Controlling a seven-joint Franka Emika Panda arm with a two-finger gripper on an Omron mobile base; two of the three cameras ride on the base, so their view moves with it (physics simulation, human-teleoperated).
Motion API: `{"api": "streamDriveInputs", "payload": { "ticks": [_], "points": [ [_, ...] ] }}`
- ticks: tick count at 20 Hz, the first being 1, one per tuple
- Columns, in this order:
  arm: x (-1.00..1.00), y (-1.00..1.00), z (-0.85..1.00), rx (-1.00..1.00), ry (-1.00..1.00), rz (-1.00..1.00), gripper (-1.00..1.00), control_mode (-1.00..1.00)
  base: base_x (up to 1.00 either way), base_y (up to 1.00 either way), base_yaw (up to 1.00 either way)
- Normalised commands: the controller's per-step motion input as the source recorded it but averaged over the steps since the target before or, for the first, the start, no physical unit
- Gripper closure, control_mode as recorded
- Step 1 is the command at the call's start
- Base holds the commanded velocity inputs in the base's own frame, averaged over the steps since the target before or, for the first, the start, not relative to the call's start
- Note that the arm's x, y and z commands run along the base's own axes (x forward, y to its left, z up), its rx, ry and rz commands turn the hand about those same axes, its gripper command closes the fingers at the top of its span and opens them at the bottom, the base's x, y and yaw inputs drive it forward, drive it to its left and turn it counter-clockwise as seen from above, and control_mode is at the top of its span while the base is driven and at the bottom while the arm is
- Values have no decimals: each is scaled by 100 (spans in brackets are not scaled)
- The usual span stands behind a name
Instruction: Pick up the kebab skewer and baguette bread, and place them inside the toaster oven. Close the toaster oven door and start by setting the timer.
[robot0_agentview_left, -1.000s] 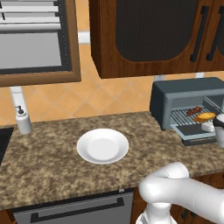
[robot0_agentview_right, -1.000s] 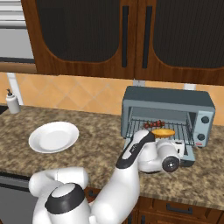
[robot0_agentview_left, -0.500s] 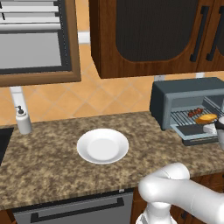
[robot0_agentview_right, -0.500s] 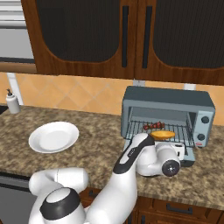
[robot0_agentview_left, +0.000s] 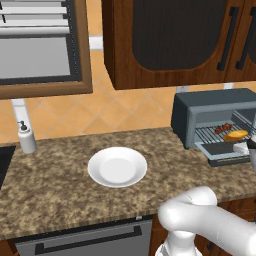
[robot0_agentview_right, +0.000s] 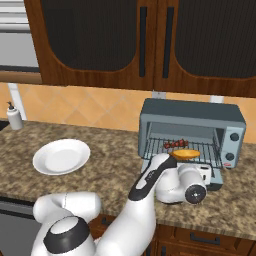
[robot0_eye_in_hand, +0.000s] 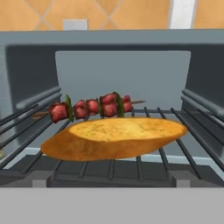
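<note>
Heads up on your gripper (robot0_agentview_right: 206, 172): in the right base view it sits right at the mouth of the toaster oven (robot0_agentview_right: 192, 131), just over the dropped toaster oven door (robot0_agentview_right: 216, 181), and the fingertips themselves are hard to make out there. The jaws stand spread about as wide as they go, and nothing is pinched between them. From the hand view you're looking straight into the oven cavity, and both food items lie on the wire rack (robot0_eye_in_hand: 192, 127) untouched. The baguette bread (robot0_eye_in_hand: 114, 137) lies across the front of the rack with its long axis running 9 to 3 in that view, slightly tilted so the 3 o'clock end sits a touch higher, golden cut face up. The kebab skewer (robot0_eye_in_hand: 89, 107) lies just behind it at 12 o'clock from the loaf, roughly parallel, also 9 to 3, stick tips poking out at both ends, red chunks with a couple of green bits. Whether skewer and bread actually touch, you can't tell from here. In the left base view the oven sits at 3 o'clock on the granite counter (robot0_agentview_left: 60, 185), door folded down flat, loaf and skewer visible on the rack inside. The white plate (robot0_agentview_left: 117, 166) sits near the counter's middle, well apart from the oven, and a soap dispenser (robot0_agentview_left: 26, 137) stands way over at 9 o'clock by the wall.
</note>
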Motion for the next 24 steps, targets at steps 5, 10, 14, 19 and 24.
{"api": "streamDriveInputs", "payload": {
  "ticks": [5, 10, 14, 19, 24],
  "points": [
    [-17, -1, 1, 1, -3, 0, -100, -100, 0, 0, 0],
    [1, -1, 0, 3, 0, -3, -100, -100, 0, 0, 0],
    [3, -6, -4, 5, 0, 0, -100, -100, 0, 0, 0],
    [28, -4, 0, 1, -1, 0, -100, -100, 0, 0, 0],
    [21, -4, -5, 0, -1, 0, -100, -100, 0, 0, 0]
  ]
}}
